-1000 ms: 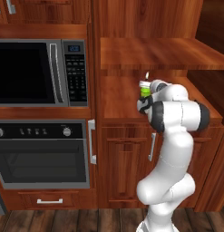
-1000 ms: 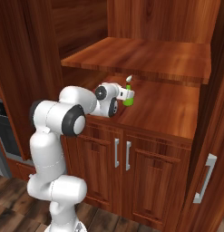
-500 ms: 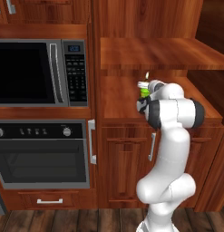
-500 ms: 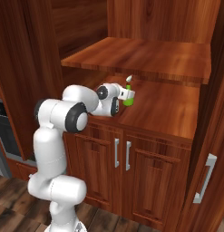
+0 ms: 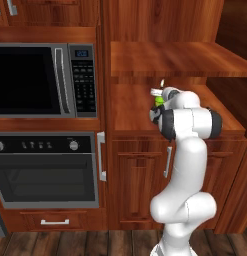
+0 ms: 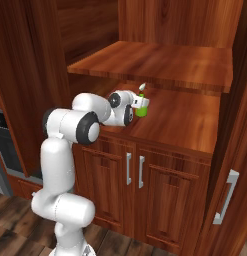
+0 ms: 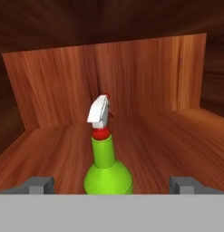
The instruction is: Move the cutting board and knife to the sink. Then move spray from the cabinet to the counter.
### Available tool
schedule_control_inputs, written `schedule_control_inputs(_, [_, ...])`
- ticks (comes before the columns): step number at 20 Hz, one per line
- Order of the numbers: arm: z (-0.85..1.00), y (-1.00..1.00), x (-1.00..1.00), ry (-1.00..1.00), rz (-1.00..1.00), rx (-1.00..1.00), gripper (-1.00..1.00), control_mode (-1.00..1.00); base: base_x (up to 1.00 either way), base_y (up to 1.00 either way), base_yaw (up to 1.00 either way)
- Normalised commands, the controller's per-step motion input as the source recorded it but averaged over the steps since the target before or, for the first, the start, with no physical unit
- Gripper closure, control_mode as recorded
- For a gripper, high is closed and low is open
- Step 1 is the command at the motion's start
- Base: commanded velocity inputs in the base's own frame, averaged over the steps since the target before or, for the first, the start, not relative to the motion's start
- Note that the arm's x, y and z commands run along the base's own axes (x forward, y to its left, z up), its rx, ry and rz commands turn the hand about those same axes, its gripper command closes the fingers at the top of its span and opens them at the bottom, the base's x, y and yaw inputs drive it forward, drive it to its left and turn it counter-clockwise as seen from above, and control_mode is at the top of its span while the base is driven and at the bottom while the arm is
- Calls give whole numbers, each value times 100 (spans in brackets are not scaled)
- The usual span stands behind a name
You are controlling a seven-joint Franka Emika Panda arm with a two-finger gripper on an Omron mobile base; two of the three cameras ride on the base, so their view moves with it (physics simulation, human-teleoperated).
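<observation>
The green spray point(image 7: 108, 170) with its whitish trigger nozzle stands upright on the floor of the cabinet point(image 5: 130, 107) niche. In the hand view it rises between my gripper's point(image 7: 112, 185) two fingertips point(image 7: 41, 185), which stand wide apart on either side of the bottle and do not touch it. From the base cameras the spray point(image 5: 158, 100) point(image 6: 141, 108) sits right at the front of my gripper point(image 6: 135, 103), which reaches horizontally into the cabinet point(image 6: 185, 120). The cutting board, knife, sink and counter are out of view.
A shelf board point(image 5: 170, 57) hangs low over the niche, and wooden walls close it at the back and sides. Below are panelled doors with silver handles point(image 6: 129, 168). A microwave point(image 5: 40, 80) and oven point(image 5: 45, 170) stand to the left.
The arm's elbow has swung in towards the cabinet and the hand has edged a little closer to the spray. The bottle has not moved and the jaws stay wide.
</observation>
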Motion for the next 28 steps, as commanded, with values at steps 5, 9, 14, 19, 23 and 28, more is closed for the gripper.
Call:
schedule_control_inputs(5, [0,0,18,1,0,0,-100,-100,0,0,0])
schedule_control_inputs(9, [-4,0,14,2,0,0,-100,-100,0,0,0])
schedule_control_inputs(14, [0,0,5,1,2,0,-100,-100,0,0,0])
schedule_control_inputs(19, [0,0,0,0,9,0,-100,-100,0,0,0])
schedule_control_inputs(23, [0,0,0,0,10,-1,-100,-100,0,0,0])
schedule_control_inputs(28, [0,0,0,0,3,0,-100,-100,0,0,0])
